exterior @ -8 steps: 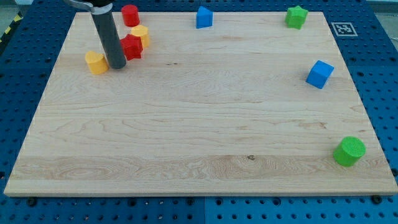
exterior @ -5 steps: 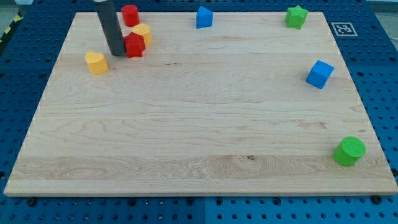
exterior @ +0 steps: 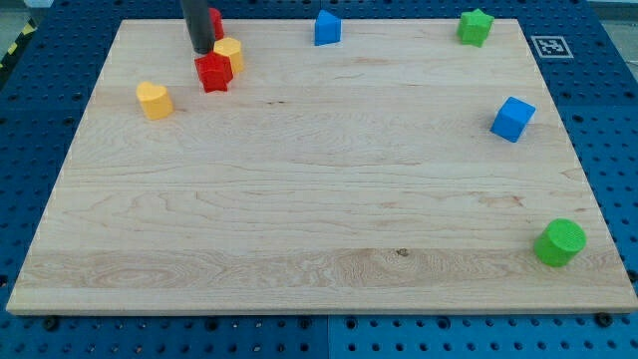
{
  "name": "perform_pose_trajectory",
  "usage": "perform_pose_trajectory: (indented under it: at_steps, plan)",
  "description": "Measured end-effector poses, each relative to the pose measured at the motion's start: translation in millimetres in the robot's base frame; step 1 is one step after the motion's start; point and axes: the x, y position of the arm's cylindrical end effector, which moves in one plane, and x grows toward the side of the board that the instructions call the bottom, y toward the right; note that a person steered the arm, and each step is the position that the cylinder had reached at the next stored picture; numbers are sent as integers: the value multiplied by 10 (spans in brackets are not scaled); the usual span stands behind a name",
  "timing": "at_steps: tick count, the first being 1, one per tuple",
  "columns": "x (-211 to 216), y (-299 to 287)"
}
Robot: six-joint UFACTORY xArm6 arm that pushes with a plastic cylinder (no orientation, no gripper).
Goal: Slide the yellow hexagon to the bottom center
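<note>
The yellow hexagon (exterior: pixel 230 54) sits near the view's top left, touching a red star-like block (exterior: pixel 213 73) just below and left of it. My tip (exterior: pixel 200 50) stands just left of the yellow hexagon and above the red star block. The rod partly hides a red cylinder (exterior: pixel 215 19) behind it. A yellow heart-shaped block (exterior: pixel 154 100) lies further left and lower.
A blue block (exterior: pixel 327 27) is at the top centre, a green star (exterior: pixel 476 26) at the top right, a blue cube (exterior: pixel 512 119) at the right, and a green cylinder (exterior: pixel 559 242) at the bottom right. The wooden board (exterior: pixel 319 269) lies on a blue pegboard.
My tip has moved level toward the top of the view and slightly right, from beside the yellow heart and red star to just left of the yellow hexagon. The blocks have hardly moved.
</note>
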Motion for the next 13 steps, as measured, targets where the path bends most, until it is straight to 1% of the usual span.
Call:
perform_pose_trajectory:
  at_steps: [1, 2, 3, 4, 6, 7, 9, 10, 11, 13]
  plan:
    - [103, 165]
    - [357, 250]
    - [509, 448]
    - [509, 705]
    - [476, 831]
    - [340, 844]
    - [305, 1224]
    - [347, 1310]
    - [515, 1288]
    - [1054, 1282]
